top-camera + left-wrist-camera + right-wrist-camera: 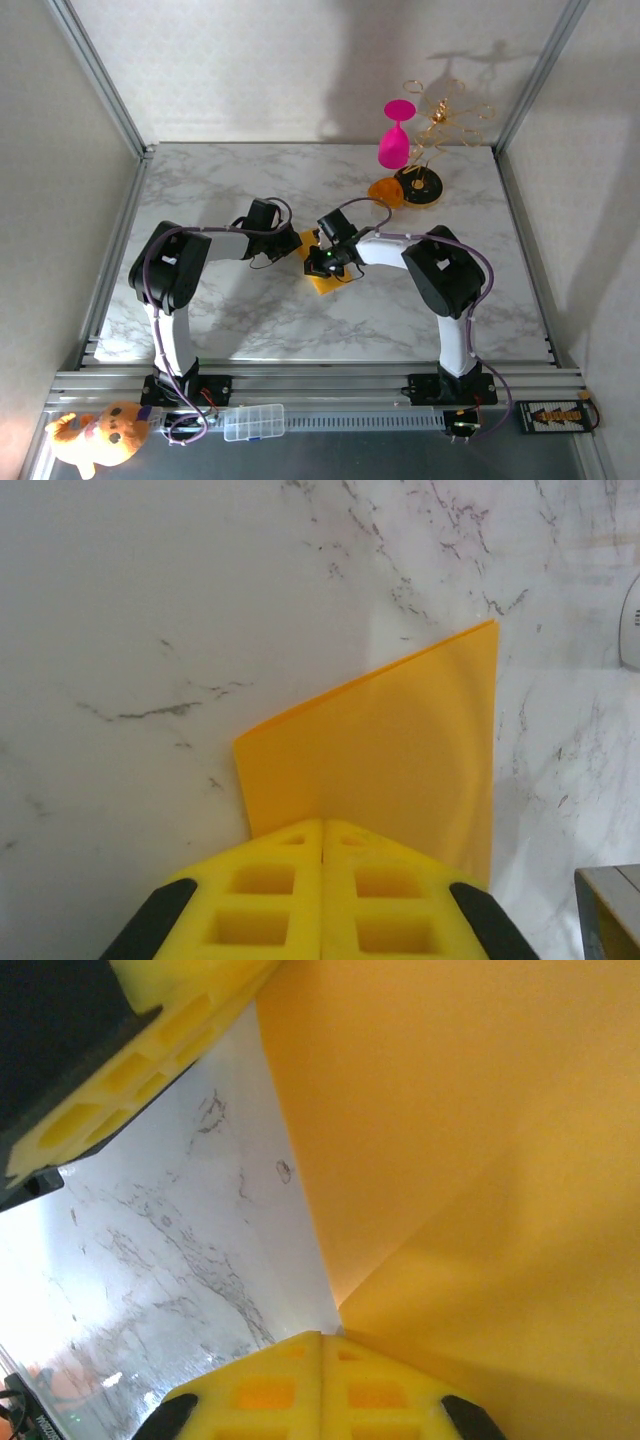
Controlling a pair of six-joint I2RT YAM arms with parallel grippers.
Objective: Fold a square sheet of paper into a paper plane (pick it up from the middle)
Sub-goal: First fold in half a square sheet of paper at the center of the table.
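Note:
The square sheet of paper is yellow-orange and lies partly folded at the table's middle. Both grippers meet over it. My left gripper comes in from the left, my right gripper from the right. In the left wrist view my left gripper is shut, and the sheet spreads out from under its tips. In the right wrist view my right gripper is shut at the sheet's edge. A crease runs up to the right from there across the sheet. The left arm's yellow fingers show at top left.
At the back right stand a pink goblet, a gold wire stand and an orange-and-black disc. A clear plastic box and a plush toy lie on the front rail. Metal frame posts border the marble table.

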